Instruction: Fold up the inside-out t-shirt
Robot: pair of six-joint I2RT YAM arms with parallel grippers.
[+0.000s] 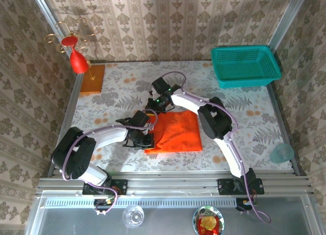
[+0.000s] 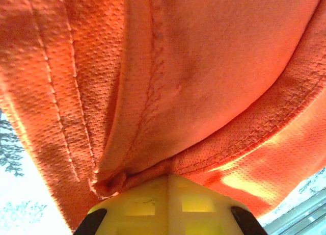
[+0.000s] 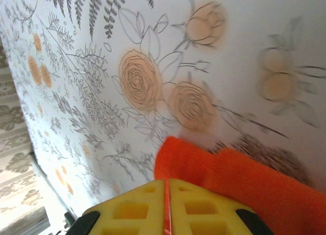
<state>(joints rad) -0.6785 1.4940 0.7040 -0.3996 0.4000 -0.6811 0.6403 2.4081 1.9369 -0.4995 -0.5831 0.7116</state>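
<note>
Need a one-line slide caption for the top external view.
Left gripper and right gripper each pinch a left-side corner of the orange-red t-shirt on the floral table; teal basket far right.

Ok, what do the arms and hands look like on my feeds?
The left arm and right arm have white links, black joints and looping lilac cables. The left hand and right hand have blocky yellow fingers with square recesses.

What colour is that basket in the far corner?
The basket is teal, clearest in the top view.
</note>
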